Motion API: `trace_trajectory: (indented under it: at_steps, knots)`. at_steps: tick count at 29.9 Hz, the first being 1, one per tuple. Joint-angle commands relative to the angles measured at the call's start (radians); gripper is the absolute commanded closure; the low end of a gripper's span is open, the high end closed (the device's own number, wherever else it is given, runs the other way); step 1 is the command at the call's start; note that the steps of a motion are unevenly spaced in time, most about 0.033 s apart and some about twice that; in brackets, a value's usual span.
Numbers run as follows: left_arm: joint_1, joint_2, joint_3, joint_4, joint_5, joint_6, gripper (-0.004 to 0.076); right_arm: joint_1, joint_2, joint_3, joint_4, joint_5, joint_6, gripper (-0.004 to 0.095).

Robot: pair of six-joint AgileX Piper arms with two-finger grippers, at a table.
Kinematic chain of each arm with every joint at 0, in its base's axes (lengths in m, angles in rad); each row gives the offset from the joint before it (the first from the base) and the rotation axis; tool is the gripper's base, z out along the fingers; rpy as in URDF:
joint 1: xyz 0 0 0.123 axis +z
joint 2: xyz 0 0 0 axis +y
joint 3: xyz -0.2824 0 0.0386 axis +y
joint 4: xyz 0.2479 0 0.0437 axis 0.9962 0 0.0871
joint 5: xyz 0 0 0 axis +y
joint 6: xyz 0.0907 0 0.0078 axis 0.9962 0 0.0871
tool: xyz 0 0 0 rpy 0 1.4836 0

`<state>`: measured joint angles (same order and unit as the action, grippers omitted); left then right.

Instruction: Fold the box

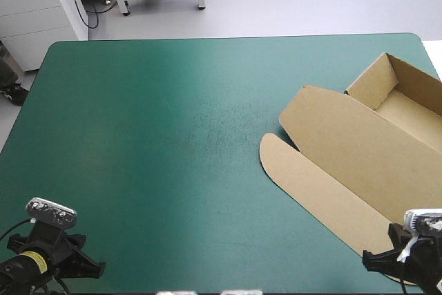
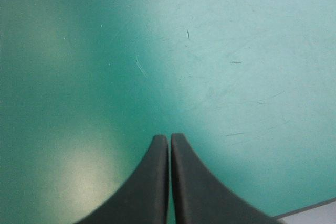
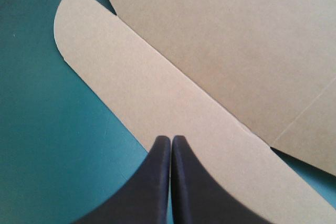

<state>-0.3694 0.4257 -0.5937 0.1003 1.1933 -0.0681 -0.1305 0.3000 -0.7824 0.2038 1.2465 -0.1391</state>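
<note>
Brown box point(image 1: 404, 112) lies open, lid point(image 1: 338, 132) flat on the desk point(image 1: 159, 122); right gripper point(image 3: 171, 139), fingers pinched together, over its flap point(image 3: 131, 82); left gripper point(image 2: 169, 137) pinched too.

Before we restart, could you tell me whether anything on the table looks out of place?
Nothing damaged. The box lies askew on the table, by its right edge, walls raised, lid flat; whether it overhangs that edge, I cannot tell.
</note>
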Motion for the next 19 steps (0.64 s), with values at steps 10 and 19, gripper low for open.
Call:
trace_trajectory:
  at_steps: [10,19]
  knots:
    - [-0.002,0.008,-0.024,0.001,-0.043,-0.010,0.0731,0.005,-0.147,0.195,0.063,-0.018,-0.131,0.0923]
    - [-0.002,0.008,-0.024,0.001,-0.043,-0.010,0.0731,0.005,-0.201,0.232,0.060,-0.039,-0.131,0.0923]
